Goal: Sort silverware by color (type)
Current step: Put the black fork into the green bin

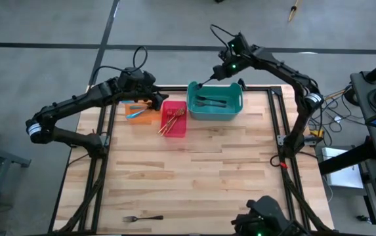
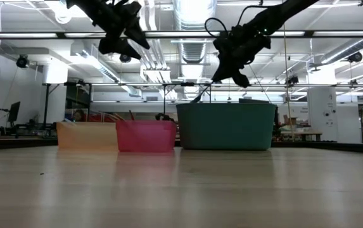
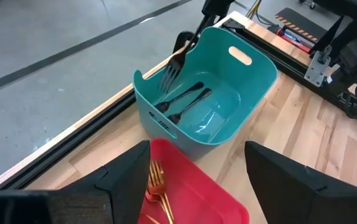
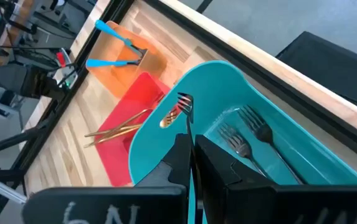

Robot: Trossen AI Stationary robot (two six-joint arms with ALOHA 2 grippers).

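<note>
1. From the high view, we read no brand or writing anywhere. The right end effector (image 1: 208,81) hangs over the far left corner of the teal bin (image 1: 215,111), its fingers pressed together on a dark fork (image 1: 203,84). Two more dark forks (image 1: 211,101) lie inside the bin just below it. The left end effector (image 1: 156,101) hovers spread above the gap between the orange bin (image 1: 137,111) and the red bin (image 1: 174,118); blue-handled forks (image 1: 135,113) lie beside it in the orange bin, gold forks (image 1: 172,120) on its other side in the red one. One stray fork (image 1: 143,218) lies well apart from both, at the near edge of the tabletop (image 1: 194,177).

2. From the low view, we see both end effectors high above the three bins, which stand touching in a row; the bin walls hide most of their contents.

3. From the left wrist view, the spread fingers (image 3: 123,180) frame the red bin's rim with gold tines just ahead, and beyond it the teal bin, where the pinched fork hangs tines-down over the rim.

4. From the right wrist view, the fork's tines (image 4: 182,103) stand just past the closed fingertips, over the teal bin's edge. White characters on the wrist body are cropped and unreadable.
</note>
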